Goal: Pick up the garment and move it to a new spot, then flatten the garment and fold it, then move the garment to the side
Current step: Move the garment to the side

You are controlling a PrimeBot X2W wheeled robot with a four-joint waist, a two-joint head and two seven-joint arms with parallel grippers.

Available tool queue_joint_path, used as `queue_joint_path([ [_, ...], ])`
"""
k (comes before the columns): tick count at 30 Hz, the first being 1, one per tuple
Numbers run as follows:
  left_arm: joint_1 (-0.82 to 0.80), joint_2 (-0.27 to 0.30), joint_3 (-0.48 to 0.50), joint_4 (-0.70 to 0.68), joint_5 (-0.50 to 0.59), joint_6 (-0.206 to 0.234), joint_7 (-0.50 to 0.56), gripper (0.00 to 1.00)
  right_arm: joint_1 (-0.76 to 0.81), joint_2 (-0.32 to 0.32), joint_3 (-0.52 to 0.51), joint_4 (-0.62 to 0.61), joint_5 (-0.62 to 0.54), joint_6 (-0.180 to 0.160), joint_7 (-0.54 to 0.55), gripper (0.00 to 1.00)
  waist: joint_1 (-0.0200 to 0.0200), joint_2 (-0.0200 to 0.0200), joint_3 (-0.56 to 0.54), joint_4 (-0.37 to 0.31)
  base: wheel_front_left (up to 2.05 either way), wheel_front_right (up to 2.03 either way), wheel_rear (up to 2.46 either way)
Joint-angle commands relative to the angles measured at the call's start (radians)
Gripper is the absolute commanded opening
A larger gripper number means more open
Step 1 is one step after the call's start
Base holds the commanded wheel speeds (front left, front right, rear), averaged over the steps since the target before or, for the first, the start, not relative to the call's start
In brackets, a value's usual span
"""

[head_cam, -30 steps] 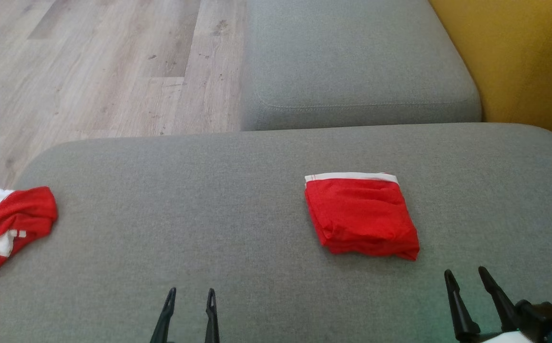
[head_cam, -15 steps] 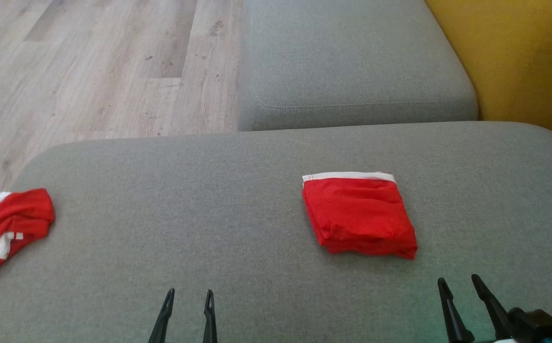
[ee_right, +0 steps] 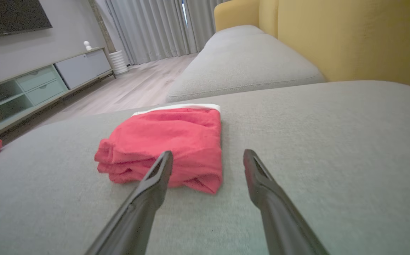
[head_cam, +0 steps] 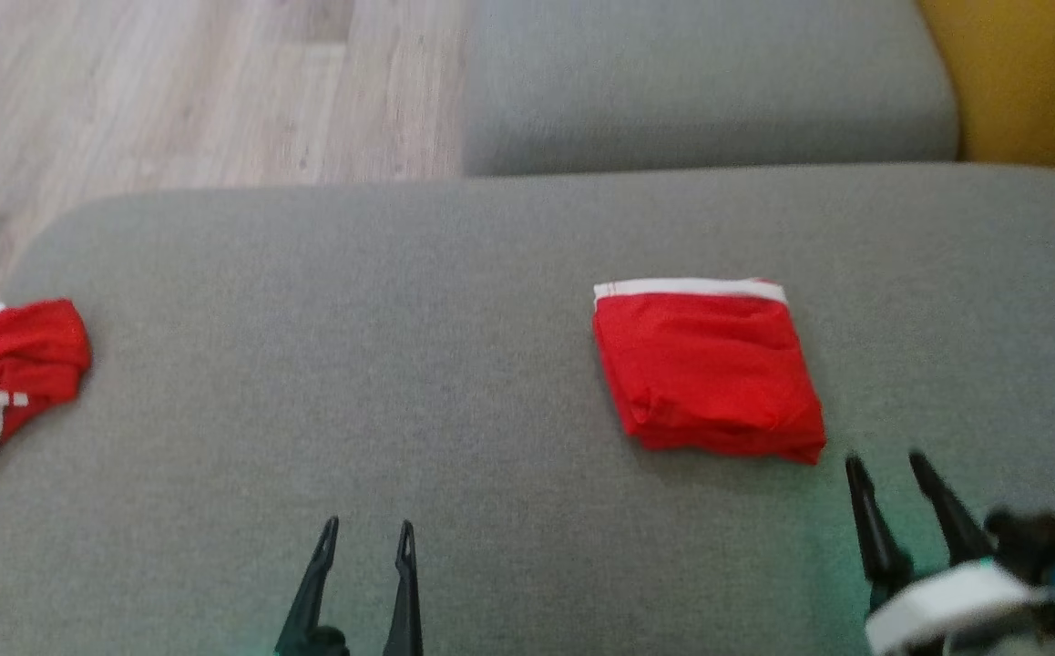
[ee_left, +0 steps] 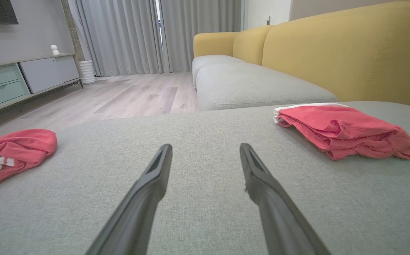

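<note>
On the grey cushion (head_cam: 418,301), toward its right side, lies the garment (head_cam: 708,374). It is folded into a thick red square with a white band along its far edge. At the lower right of the head view the right gripper (head_cam: 883,460) reaches forward, low over the cushion. Its two fingers point up that view and the tips are just beside the garment's near right corner. The fingers stand apart with a moderate gap and hold nothing. At the bottom middle the left gripper (head_cam: 369,524) also points forward over bare fabric, well apart from the garment. Its fingers are likewise spread and empty. A second red and white cloth (head_cam: 13,360) lies crumpled at the cushion's left edge. Beyond are another cushion (head_cam: 701,82), a wooden floor (head_cam: 172,91) and a yellow backrest (head_cam: 1029,82).
</note>
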Motion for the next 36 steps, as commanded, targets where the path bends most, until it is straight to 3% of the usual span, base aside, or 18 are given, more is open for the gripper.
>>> queue_joint_path([
  [1, -0.059, -0.006, 0.022, -0.034, 0.009, 0.008, -0.005, 1.00, -0.086, -0.038, 0.021, -0.027, 0.032, -0.001, 0.023, 1.00, -0.0001, 0.0000, 0.056, 0.011, 0.00, 0.00, 0.00],
  [14, -0.195, -0.007, -0.029, -0.023, -0.011, 0.038, -0.005, 1.00, -0.387, -0.151, 0.052, 0.092, 0.366, -0.001, 0.364, 1.00, -0.0001, 0.0000, 0.213, 0.038, 0.00, 0.00, 0.00],
  [22, -0.228, -0.007, -0.061, -0.011, -0.027, 0.056, -0.005, 1.00, -0.419, -0.171, 0.129, 0.152, 0.459, -0.001, 0.452, 1.00, -0.0001, 0.0000, 0.228, 0.056, 0.00, 0.00, 0.00],
  [23, -0.231, -0.007, -0.064, -0.011, -0.028, 0.059, -0.005, 1.00, -0.420, -0.173, 0.138, 0.155, 0.472, -0.001, 0.456, 0.78, -0.0001, 0.0000, 0.230, 0.058, 0.00, 0.00, 0.00],
  [24, -0.233, -0.007, -0.067, -0.011, -0.030, 0.062, -0.005, 1.00, -0.421, -0.178, 0.148, 0.157, 0.482, -0.001, 0.459, 0.36, -0.0001, 0.0000, 0.231, 0.059, 0.00, 0.00, 0.00],
  [25, -0.234, -0.007, -0.068, -0.012, -0.031, 0.065, -0.005, 1.00, -0.422, -0.183, 0.156, 0.157, 0.489, -0.001, 0.457, 0.00, -0.0001, 0.0000, 0.232, 0.059, 0.00, 0.00, 0.00],
  [30, -0.237, -0.007, -0.060, -0.019, -0.031, 0.077, -0.005, 1.00, -0.439, -0.237, 0.171, 0.157, 0.490, -0.001, 0.409, 0.00, -0.0001, 0.0000, 0.244, 0.031, 0.00, 0.00, 0.00],
  [36, -0.262, -0.007, -0.057, -0.029, -0.023, 0.075, -0.005, 1.00, -0.486, -0.353, 0.161, 0.156, 0.447, -0.001, 0.382, 0.00, -0.0001, 0.0000, 0.291, -0.039, 0.00, 0.00, 0.00],
])
